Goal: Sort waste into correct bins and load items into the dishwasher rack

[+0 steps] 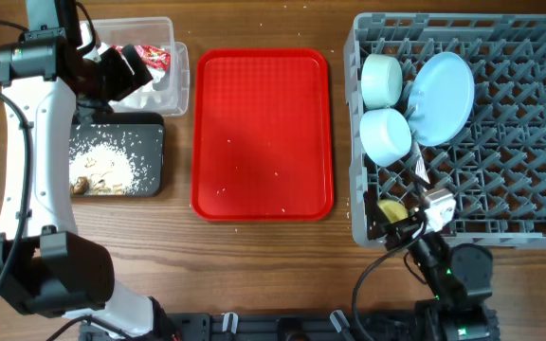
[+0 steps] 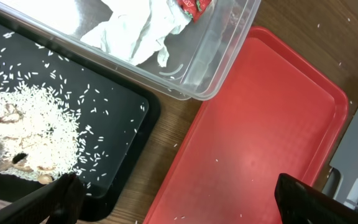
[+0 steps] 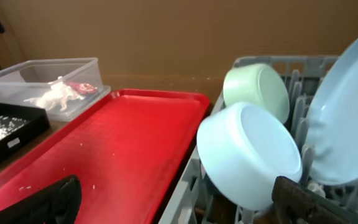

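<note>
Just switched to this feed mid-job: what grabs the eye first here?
The big red tray fills the middle of the table. To its right, the grey rack holds two pale bowls and a plate standing on edge. To its left, rice and brown scraps lie in the black tray, with a napkin and red wrapper in the clear tub beyond.

Overhead view: bright, even, diffuse light on the desk (image 1: 263,26). A soft darker patch lies across the red tray (image 1: 254,142), left of centre. Left wrist view: sharp, with small glare streaks on the clear tub (image 2: 219,59) near its rim. Right wrist view: softer; the near pale blue bowl (image 3: 247,155) and the plate (image 3: 347,112) are blurred.
</note>
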Tool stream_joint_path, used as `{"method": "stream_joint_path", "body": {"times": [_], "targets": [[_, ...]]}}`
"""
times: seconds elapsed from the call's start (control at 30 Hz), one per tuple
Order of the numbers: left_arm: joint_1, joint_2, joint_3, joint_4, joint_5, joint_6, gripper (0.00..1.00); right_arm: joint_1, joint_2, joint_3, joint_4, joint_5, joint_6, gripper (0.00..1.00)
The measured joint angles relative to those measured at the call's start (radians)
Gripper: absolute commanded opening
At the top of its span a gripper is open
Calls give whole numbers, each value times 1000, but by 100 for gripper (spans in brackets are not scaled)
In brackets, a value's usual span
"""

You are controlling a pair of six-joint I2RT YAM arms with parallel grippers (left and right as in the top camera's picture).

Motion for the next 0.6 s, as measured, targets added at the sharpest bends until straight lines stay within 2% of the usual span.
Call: {"method": "stream_joint_path", "body": {"times": [0.2,0.6], "targets": [[0,0,0,0,0,0,100,0,-33,0,12,-6,-64,100],[0,0,0,0,0,0,100,0,-33,0,14,-6,-66,100]]}}
